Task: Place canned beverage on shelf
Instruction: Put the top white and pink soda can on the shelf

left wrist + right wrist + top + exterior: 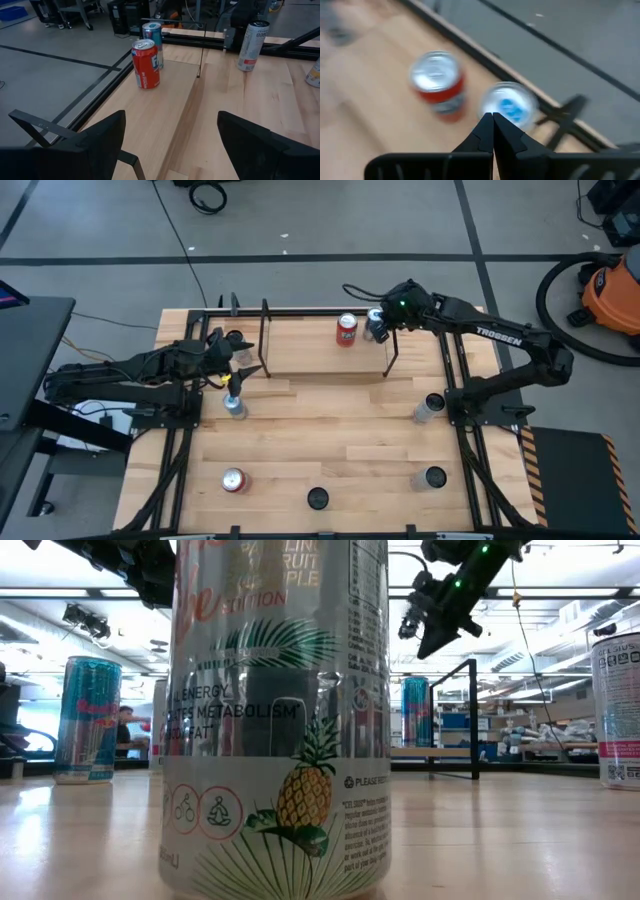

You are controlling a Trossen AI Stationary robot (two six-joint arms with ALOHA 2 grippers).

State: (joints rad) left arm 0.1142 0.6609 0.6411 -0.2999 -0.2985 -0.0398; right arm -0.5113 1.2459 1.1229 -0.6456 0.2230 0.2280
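Pineapple can (275, 720) fills your low view; up top-right, your right gripper (384, 321), clenched empty, hovers beside the blue can (374, 326) on the shelf (300, 345).

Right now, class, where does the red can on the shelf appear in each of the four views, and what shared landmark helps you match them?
High view: red can on the shelf, right of centre.
Low view: not visible.
Left wrist view: red can left of centre, on the board.
Right wrist view: red can, seen from above.
Shared landmark: the blue can beside it.
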